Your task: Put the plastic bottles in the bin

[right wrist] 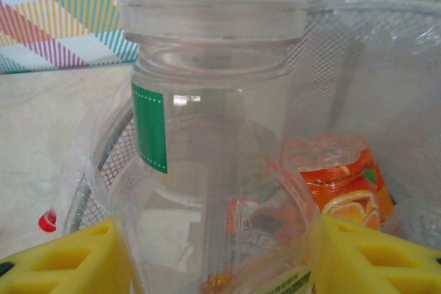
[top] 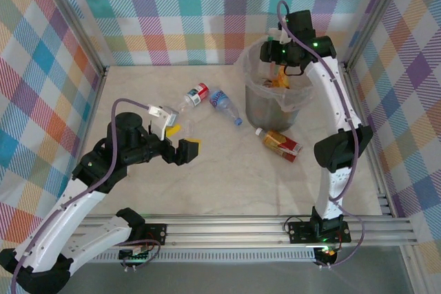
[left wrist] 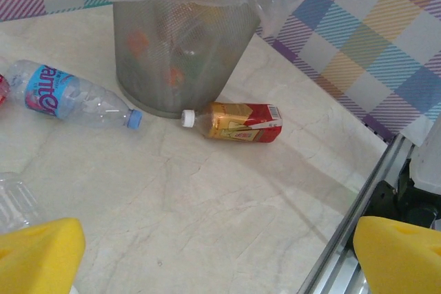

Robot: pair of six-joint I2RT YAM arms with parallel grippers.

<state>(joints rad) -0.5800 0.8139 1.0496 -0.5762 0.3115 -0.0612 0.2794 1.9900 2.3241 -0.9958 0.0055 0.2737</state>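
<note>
Right gripper above bin, letting go of clear green-label bottle: empty, light, thin-walled, slick, probably dents; take mid-body. Left gripper wide, empty, well left of bin. Other bottles on desk beside bin

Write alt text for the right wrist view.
A clear bottle with a green label, between the right gripper's yellow fingers above the bag-lined bin. An orange-labelled bottle lies inside.
</note>
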